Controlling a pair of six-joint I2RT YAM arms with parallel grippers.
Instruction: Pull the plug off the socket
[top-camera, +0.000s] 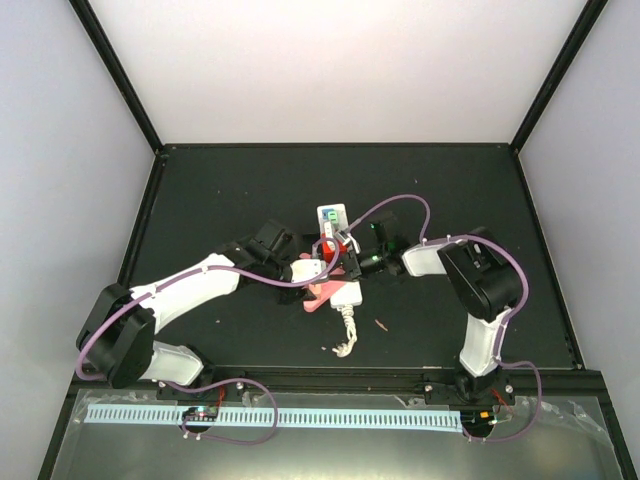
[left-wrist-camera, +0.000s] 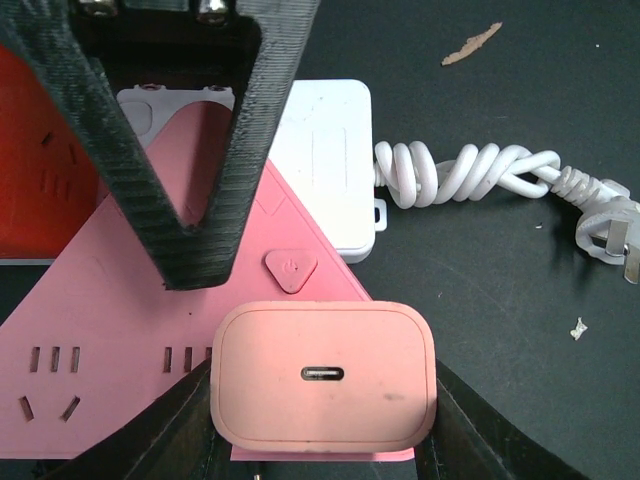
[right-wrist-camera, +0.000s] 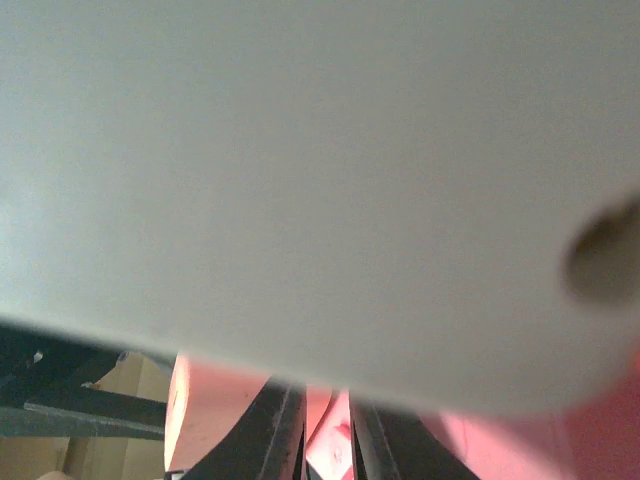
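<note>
The white power strip (top-camera: 333, 217) lies mid-table, its knotted cord (top-camera: 347, 335) toward me. In the left wrist view a pink socket panel (left-wrist-camera: 110, 310) with slots and a power button lies askew over the strip's white end (left-wrist-camera: 325, 160). My left gripper (left-wrist-camera: 325, 425) is shut on a pink plug block (left-wrist-camera: 325, 370) with a USB-C port, held against the pink panel. My right gripper (top-camera: 347, 263) has its fingers (left-wrist-camera: 195, 250) closed to a point, pressing on the pink panel. The right wrist view shows the right gripper (right-wrist-camera: 327, 440) under a blurred white surface (right-wrist-camera: 300, 180).
The cord's own three-pin plug (left-wrist-camera: 610, 235) lies loose on the black mat to the right. Small scraps (top-camera: 381, 324) lie near the cord. A red part (left-wrist-camera: 30, 150) sits at the left of the strip. Black frame posts edge the table.
</note>
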